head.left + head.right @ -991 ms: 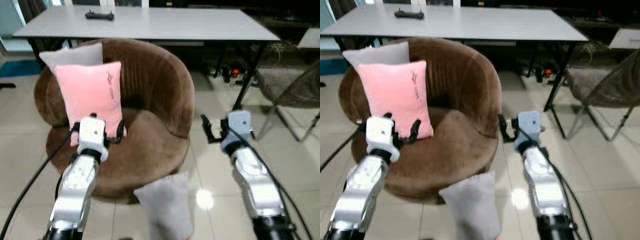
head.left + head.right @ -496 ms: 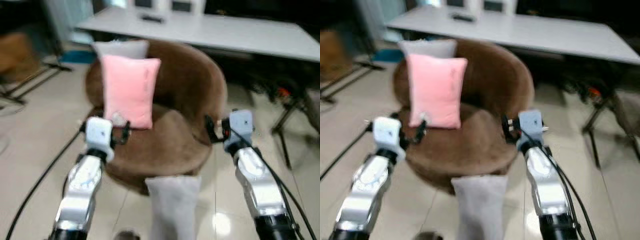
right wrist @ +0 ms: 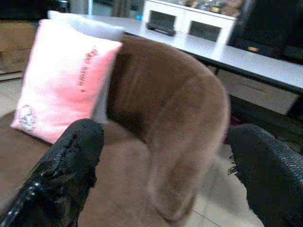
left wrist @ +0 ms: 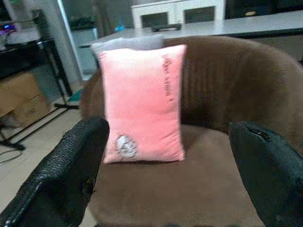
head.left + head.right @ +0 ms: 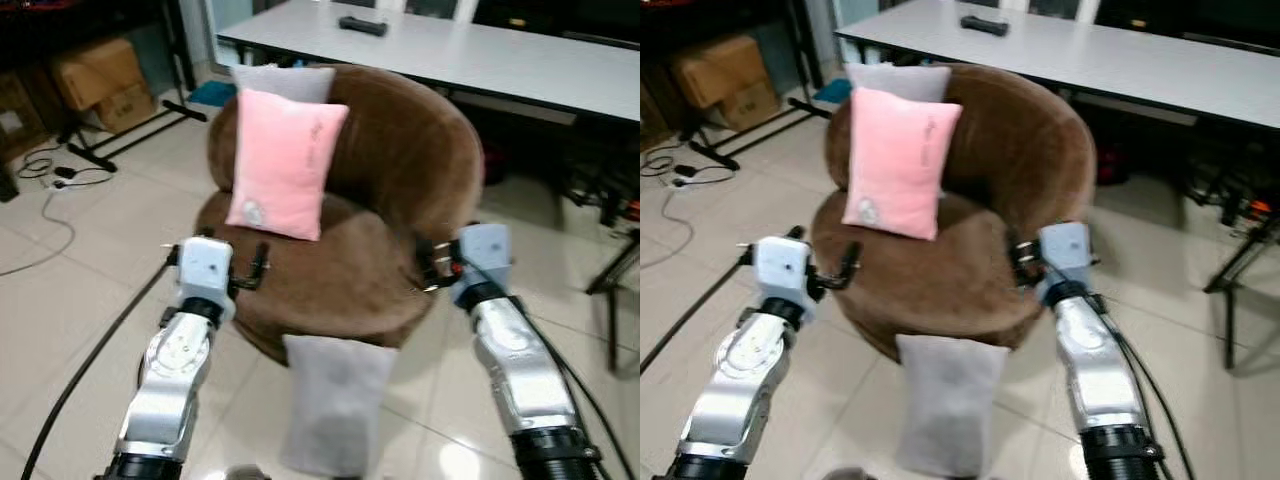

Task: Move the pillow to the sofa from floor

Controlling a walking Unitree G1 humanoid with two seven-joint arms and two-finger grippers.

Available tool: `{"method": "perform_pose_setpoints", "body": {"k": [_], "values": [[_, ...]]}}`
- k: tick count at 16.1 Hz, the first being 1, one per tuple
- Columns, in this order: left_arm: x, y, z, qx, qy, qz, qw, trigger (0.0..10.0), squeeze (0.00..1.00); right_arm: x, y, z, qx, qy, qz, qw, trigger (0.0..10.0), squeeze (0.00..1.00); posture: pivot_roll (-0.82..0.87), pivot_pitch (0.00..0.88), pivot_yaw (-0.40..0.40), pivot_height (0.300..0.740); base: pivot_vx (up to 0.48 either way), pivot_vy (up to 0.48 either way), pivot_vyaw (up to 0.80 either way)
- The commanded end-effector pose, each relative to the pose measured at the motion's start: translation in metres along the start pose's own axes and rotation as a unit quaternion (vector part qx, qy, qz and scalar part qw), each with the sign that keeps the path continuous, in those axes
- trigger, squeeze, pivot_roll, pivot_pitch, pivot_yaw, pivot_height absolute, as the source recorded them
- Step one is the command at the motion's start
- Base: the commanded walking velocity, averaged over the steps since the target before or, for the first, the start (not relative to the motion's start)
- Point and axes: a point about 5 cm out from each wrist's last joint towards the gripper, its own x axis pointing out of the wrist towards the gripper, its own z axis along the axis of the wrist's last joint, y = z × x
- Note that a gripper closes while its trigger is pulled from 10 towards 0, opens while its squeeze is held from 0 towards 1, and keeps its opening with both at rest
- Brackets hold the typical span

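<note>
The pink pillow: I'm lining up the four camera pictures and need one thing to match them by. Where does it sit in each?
Left eye view: pink pillow upright against the brown sofa back, upper centre-left.
Right eye view: same spot, pillow slightly further left.
Left wrist view: centre, between the two black fingers.
Right wrist view: far left.
Shared landmark: the grey pillow peeking out behind it.

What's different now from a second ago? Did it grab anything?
Nothing was grabbed. The view swung, so the camera moved, not the furniture. The grey pillow still lies on the floor before the brown sofa; the left gripper and right gripper stay open and empty.
</note>
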Motion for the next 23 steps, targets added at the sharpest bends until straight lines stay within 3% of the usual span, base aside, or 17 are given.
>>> {"method": "perform_pose_setpoints", "body": {"k": [1, 5, 13, 16, 23], "values": [[-0.0003, 0.0074, 0.0009, 0.007, -0.002, 0.009, 1.000, 10.0, 0.26, 0.0012, 0.0049, 0.0042, 0.008, -0.011, 0.008, 1.000, 10.0, 0.00, 0.03, 0.000, -0.013, 0.740, 0.000, 0.000, 0.00], [0.0003, 0.0073, 0.0027, 0.002, -0.009, 0.005, 1.000, 10.0, 0.27, 0.0012, 0.0058, 0.0038, 0.012, -0.011, 0.008, 1.000, 10.0, 0.00, 0.03, 0.000, -0.012, 0.740, 0.000, 0.000, 0.00], [0.0004, 0.0088, 0.0031, -0.003, -0.011, 0.008, 1.000, 10.0, 0.26, 0.0029, 0.0078, 0.0042, 0.009, -0.011, 0.016, 1.000, 10.0, 0.00, 0.04, 0.000, -0.017, 0.740, 0.296, 0.000, -0.20], [-0.0002, 0.0081, 0.0034, -0.003, -0.013, 0.007, 1.000, 10.0, 0.26, 0.0019, 0.0128, 0.0057, -0.022, -0.016, 0.039, 0.999, 10.0, 0.00, 0.03, 0.000, -0.016, 0.740, 0.306, 0.000, 0.27], [-0.0012, 0.0061, -0.0001, 0.002, -0.004, -0.001, 1.000, 10.0, 0.26, -0.0024, 0.0113, -0.0010, 0.016, 0.002, 0.045, 0.999, 10.0, 0.00, 0.03, 0.000, -0.012, 0.740, 0.000, 0.000, 0.11]]}}
